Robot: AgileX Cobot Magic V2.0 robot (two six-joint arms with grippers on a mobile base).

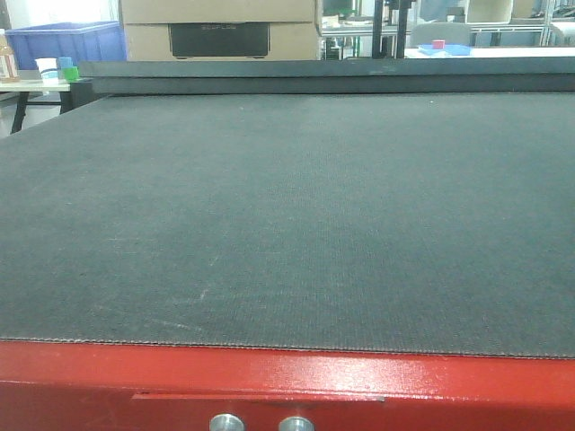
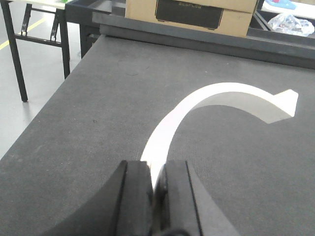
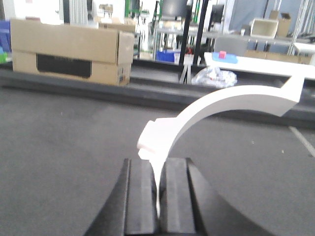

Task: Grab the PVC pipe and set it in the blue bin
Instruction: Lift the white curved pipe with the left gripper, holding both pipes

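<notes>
The front camera looked low across the desk [image 1: 287,224] toward a cardboard box [image 1: 220,11]; wrist cameras sat close behind the left end effector [image 2: 155,169] and right end effector [image 3: 158,167], sharing that box.

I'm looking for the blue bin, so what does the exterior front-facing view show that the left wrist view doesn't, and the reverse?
Only the front-facing view: the blue plastic bin at the far left beyond the dark grey mat tabletop, and the red front edge with two round metal buttons. Only the left wrist view: the left gripper, its black fingers closed on a white curved strip arching over the tabletop, plus grey floor at the left. Both: that tabletop and the brown cardboard box at its far end.
</notes>
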